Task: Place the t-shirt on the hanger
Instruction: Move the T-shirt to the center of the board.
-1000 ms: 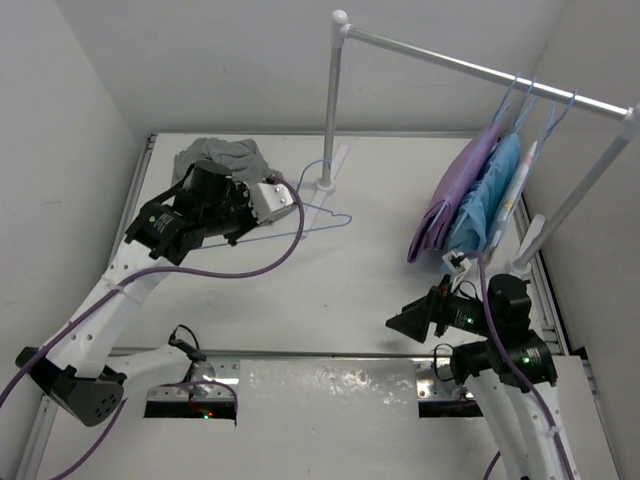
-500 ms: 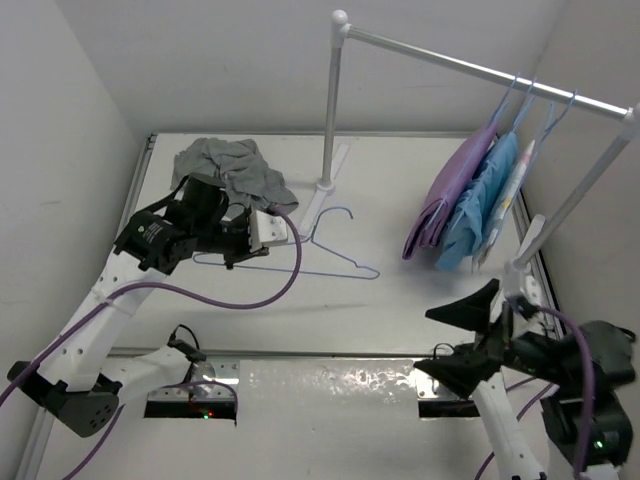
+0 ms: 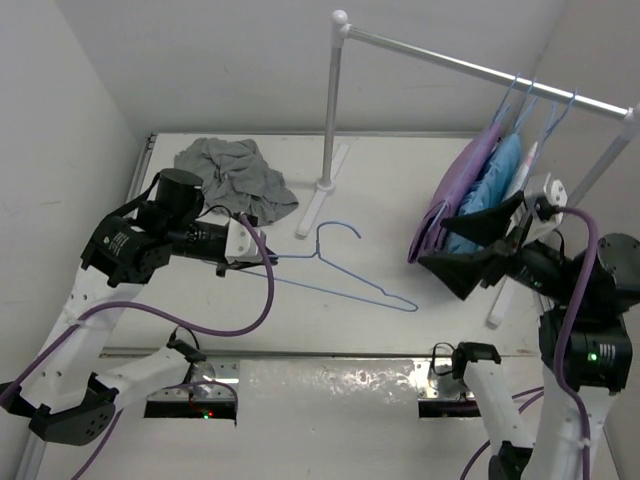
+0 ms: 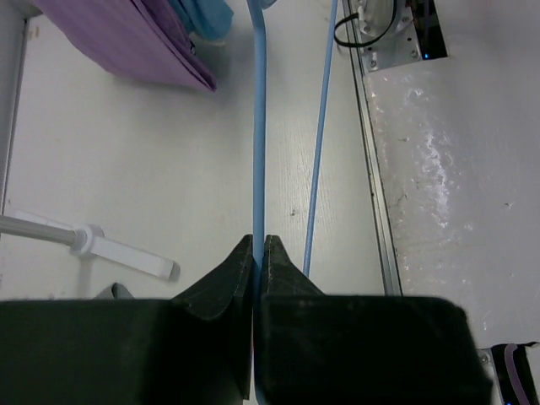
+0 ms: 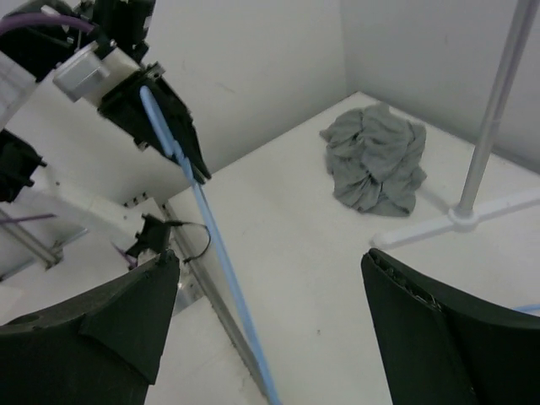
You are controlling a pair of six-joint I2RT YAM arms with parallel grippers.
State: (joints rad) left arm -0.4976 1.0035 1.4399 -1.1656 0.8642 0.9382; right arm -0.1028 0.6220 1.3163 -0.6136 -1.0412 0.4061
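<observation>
The grey t-shirt [image 3: 232, 175] lies crumpled at the table's back left, also in the right wrist view [image 5: 375, 164]. The light-blue wire hanger [image 3: 335, 283] stretches across the middle of the table, hook [image 3: 340, 229] toward the back. My left gripper [image 3: 262, 258] is shut on its left end; in the left wrist view the jaws [image 4: 259, 245] pinch one wire [image 4: 258, 126] while the other wire [image 4: 321, 143] runs alongside. My right gripper [image 3: 462, 245] hangs open in the air on the right, facing left, nothing between its fingers [image 5: 110, 329]. The hanger [image 5: 215, 245] crosses its view.
A white clothes rack stands at the back, its pole [image 3: 330, 100] and foot [image 5: 472, 215] beside the t-shirt. Purple [image 3: 455, 195] and blue [image 3: 495, 190] garments hang from its rail on the right, just behind my right gripper. Walls close in left and back.
My left arm has drawn the hanger away from the t-shirt toward the front right. My right arm has swung up from the near edge toward the hanging garments, jaws narrowing slightly.
</observation>
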